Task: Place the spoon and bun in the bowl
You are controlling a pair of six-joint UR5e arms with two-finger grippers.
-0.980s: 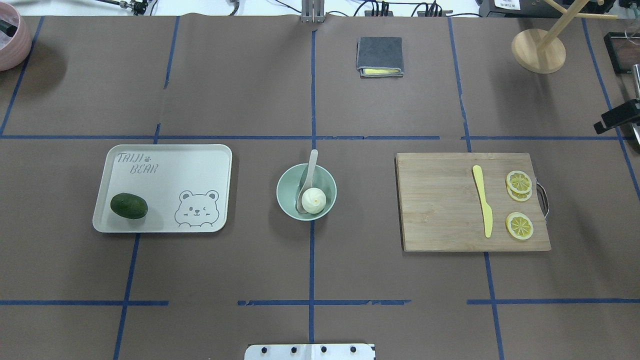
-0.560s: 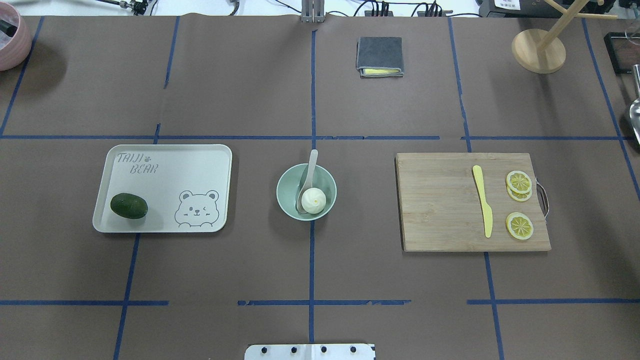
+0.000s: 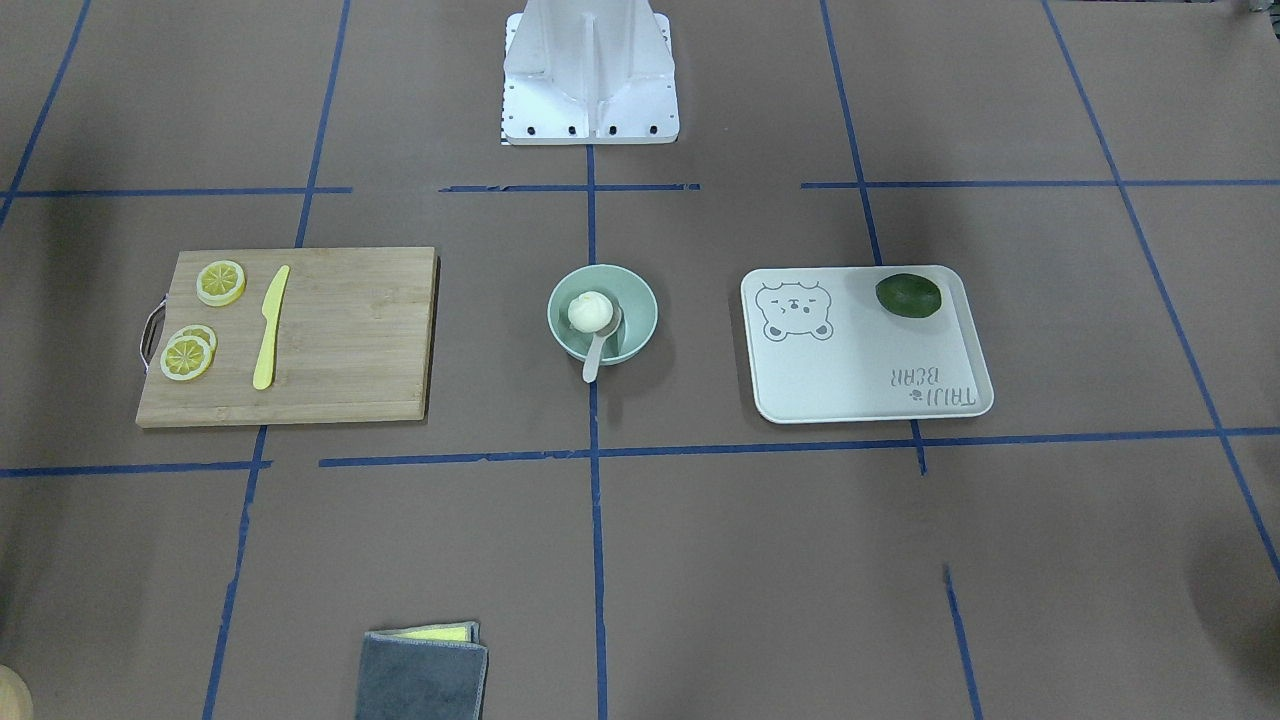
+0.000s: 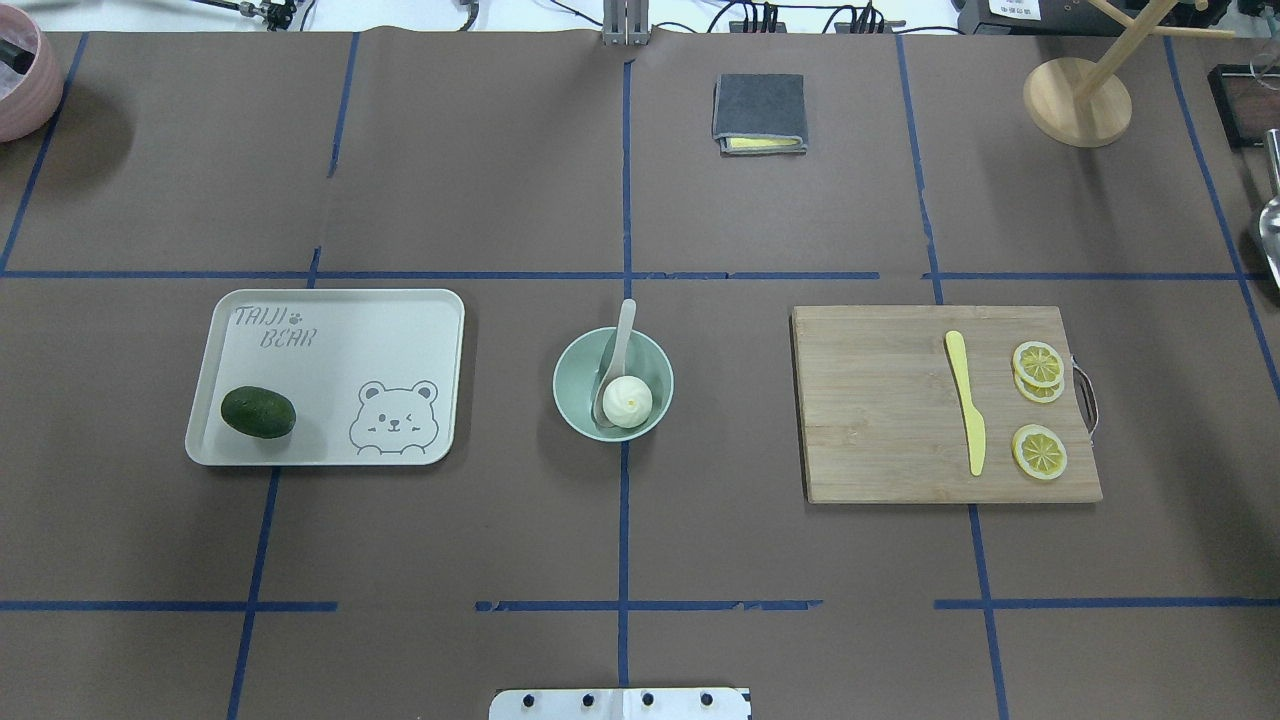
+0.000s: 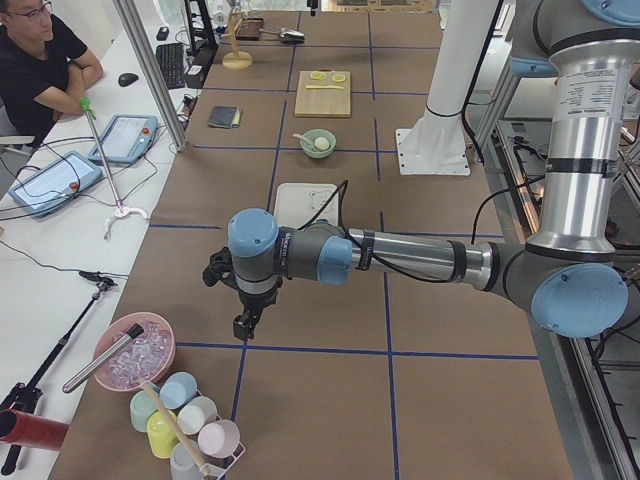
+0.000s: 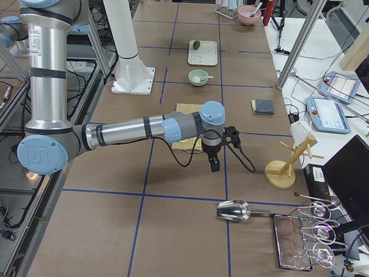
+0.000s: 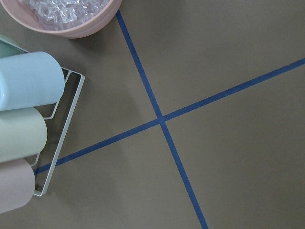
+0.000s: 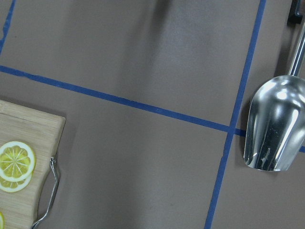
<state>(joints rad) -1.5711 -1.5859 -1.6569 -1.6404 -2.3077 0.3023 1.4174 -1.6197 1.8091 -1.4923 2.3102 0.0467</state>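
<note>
1. Nearest the robot, the base plate (image 4: 620,703) sits at the table's edge on the centre tape line.

2. Middle row, centre: the bowl (image 4: 575,372) stands upright on the centre line.
   - The bun (image 4: 627,401) lies inside the bowl, on the near side.
   - The spoon (image 4: 620,335) has its scoop inside the bowl, against the bun. Its handle leans out over the far rim.

3. Middle row, left: the tray (image 4: 340,350) lies flat, well apart from the bowl. An avocado (image 4: 258,412) rests in its near left corner.

4. Middle row, right: the board (image 4: 880,400) carries a knife (image 4: 966,400) and lemon slices (image 4: 1039,451) beside it.

5. Left gripper (image 5: 245,322): it hangs over bare table at the left end, near a pink bowl (image 7: 71,16) and a rack of cups (image 7: 28,86). Finger state cannot be told; it holds nothing visible.

6. Right gripper (image 6: 214,164): it hangs over bare table past the board's handle end, near a metal scoop (image 8: 274,129). Finger state cannot be told here either.

7. Far row: a folded cloth (image 4: 759,112) lies just right of the centre line. A wooden stand (image 4: 1077,102) is at the far right.
</note>
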